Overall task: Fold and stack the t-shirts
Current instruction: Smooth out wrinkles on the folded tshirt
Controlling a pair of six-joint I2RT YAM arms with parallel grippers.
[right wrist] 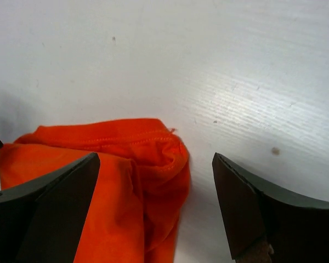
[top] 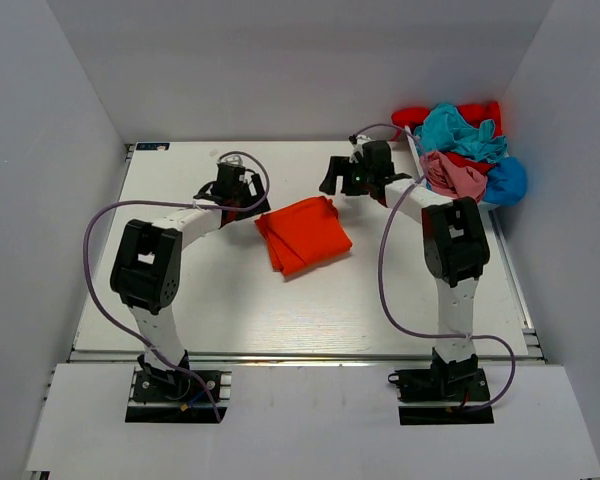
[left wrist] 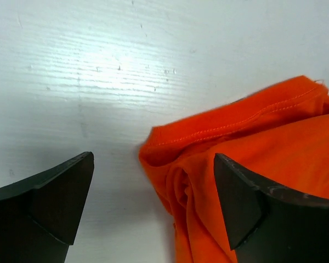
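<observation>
On the white table (top: 230,320) I see the pile of t-shirts (top: 460,155), teal, pink, red and blue, crumpled in the far right corner; I judge all of these are left to fold. The orange-red t-shirt (top: 303,235) lies folded in the middle, so only one seems done. The left gripper (left wrist: 153,203) and the right gripper (right wrist: 156,203) have their jaws apart and hold nothing, each at a corner of the orange-red t-shirt.
</observation>
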